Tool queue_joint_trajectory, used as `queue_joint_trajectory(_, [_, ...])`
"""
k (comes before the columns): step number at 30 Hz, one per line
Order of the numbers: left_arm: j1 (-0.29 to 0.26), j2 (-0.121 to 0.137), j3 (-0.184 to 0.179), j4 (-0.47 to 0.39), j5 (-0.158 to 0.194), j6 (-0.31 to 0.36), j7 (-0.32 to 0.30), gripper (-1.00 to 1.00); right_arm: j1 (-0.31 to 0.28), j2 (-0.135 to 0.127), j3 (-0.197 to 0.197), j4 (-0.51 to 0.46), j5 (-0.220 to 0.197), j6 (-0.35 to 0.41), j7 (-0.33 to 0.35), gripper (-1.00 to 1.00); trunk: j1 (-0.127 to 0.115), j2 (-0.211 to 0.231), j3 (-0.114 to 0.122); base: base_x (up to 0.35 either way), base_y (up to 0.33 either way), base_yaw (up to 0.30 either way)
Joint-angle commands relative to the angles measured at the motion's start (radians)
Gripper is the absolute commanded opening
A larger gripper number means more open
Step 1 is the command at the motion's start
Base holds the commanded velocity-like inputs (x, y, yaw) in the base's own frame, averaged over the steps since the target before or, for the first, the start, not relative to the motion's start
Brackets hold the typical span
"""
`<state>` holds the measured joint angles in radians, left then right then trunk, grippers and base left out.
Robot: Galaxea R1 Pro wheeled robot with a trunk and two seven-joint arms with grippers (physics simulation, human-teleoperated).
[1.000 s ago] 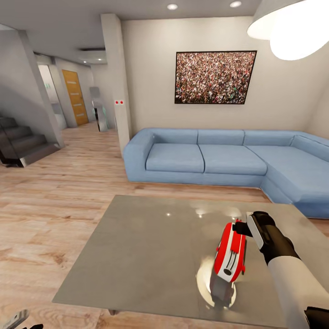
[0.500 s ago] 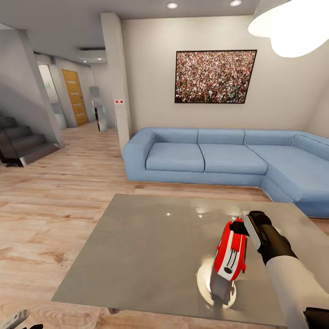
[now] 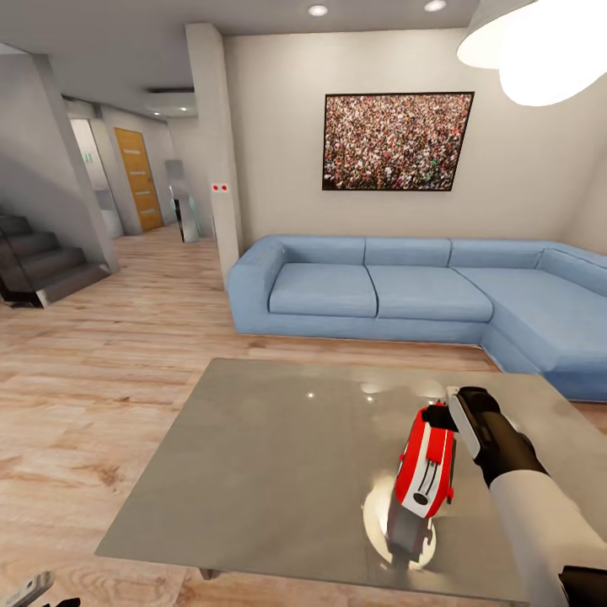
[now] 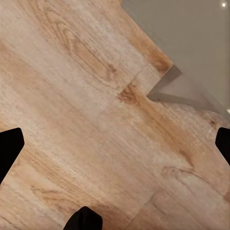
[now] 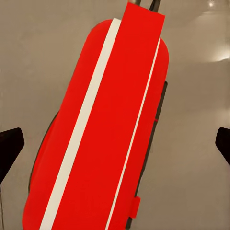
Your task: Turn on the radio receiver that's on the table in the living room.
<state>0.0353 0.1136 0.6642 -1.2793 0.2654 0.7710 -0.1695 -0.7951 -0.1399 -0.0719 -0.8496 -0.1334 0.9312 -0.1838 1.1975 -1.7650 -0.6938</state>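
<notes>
Right gripper point(image 3: 449, 412): black two-fingered pincer on a black wrist and white forearm, hovering over the far end of the radio; in the right wrist view its dark fingertips point(image 5: 9, 148) sit at opposite edges with the radio between them, jaws spread wide and clamped on nothing.
Left gripper point(image 4: 115, 143): black fingertips wide apart over bare floor beside a table corner; nothing between them.
Radio position: the glossy red rounded-rectangular radio receiver point(image 3: 426, 472) stands on edge on the near right part of the table, upright on a narrow side, close to the near edge.
Radio long axis: runs from the near edge of the table away toward the sofa, leaning slightly; the far end lies under the right gripper.
Radio surface: smooth shiny red shell with rounded corners, a white stripe point(image 5: 81, 129) and a thinner white line running lengthwise, and a raised flat red band along the top.
Table point(image 3: 270, 455): large low rectangular coffee table, flat grey top with a faint sheen, carrying bright lamp reflections and the radio's mirrored image.
Floor point(image 3: 93, 371): light wood planks with visible grain and knots.
Sofa point(image 3: 379, 291): blue L-shaped, soft cushioned, beyond the table.
Wall picture point(image 3: 396, 142): dark-framed crowd photograph above the sofa.
</notes>
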Motion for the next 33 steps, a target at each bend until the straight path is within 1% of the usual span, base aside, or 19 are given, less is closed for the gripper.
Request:
queue_joint_trajectory(1, [0.000, 0.000, 0.000, 0.000, 0.000, 0.000, 0.000, 1.00, -0.001, 0.000, 0.000, 0.000, 0.000, 0.000, 0.000, 1.00, 0.000, 0.000, 0.000, 0.000, 0.000, 0.000])
queue_joint_trajectory(10, [0.000, 0.001, 0.000, 0.000, 0.000, 0.001, 0.000, 1.00, -0.002, 0.000, 0.000, 0.000, 0.000, 0.000, 0.000, 1.00, 0.034, -0.063, -0.028, 0.000, 0.000, 0.000])
queue_joint_trajectory(22, [0.000, -0.001, 0.000, 0.000, 0.000, -0.001, -0.001, 1.00, -0.003, 0.000, 0.000, 0.001, 0.000, 0.000, 0.000, 1.00, 0.034, -0.063, -0.028, 0.000, 0.000, 0.000])
queue_joint_trajectory(32, [0.000, 0.000, 0.000, 0.000, 0.000, 0.000, -0.001, 1.00, -0.003, 0.000, 0.000, 0.001, -0.001, 0.000, 0.000, 1.00, 0.073, -0.133, -0.060, 0.000, 0.000, 0.000])
queue_joint_trajectory(33, [0.000, 0.000, -0.001, 0.000, 0.000, 0.000, -0.001, 1.00, -0.003, 0.000, 0.000, 0.001, -0.001, 0.000, 0.000, 1.00, 0.073, -0.133, -0.060, 0.000, 0.000, 0.000])
